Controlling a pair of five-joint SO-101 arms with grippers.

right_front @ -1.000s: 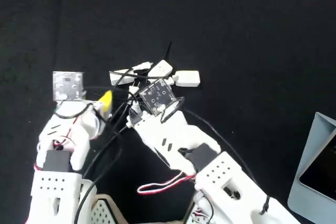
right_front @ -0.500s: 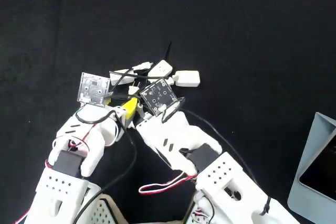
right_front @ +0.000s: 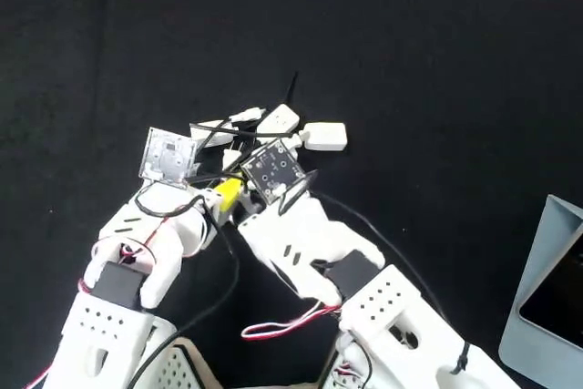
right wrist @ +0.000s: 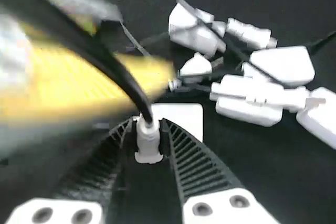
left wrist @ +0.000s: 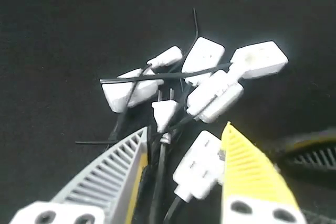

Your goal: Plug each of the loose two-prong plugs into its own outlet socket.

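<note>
A tangle of white two-prong plugs and outlet sockets (right_front: 273, 127) on black cables lies mid-table. In the left wrist view my left gripper (left wrist: 185, 129) is open, its grey finger (left wrist: 118, 163) and yellow finger (left wrist: 247, 169) straddling a white socket block (left wrist: 198, 165) and black cables. Beyond it lie a small plug (left wrist: 164, 113), a joined pair (left wrist: 215, 95) and other white pieces. My right gripper (right wrist: 147, 125) is shut on the white collar of a plug (right wrist: 147, 140) where its black cable enters, with a white block (right wrist: 181, 116) just past it. The two grippers sit close together.
A grey-blue bin (right_front: 547, 302) stands at the right edge. The black cloth (right_front: 437, 88) stretches open to the back and right. A red and white wire loop (right_front: 273, 321) hangs from the right arm.
My left arm has swung right from the table's left side into the plug cluster, its yellow finger now beside the right gripper. The right arm has barely moved.
</note>
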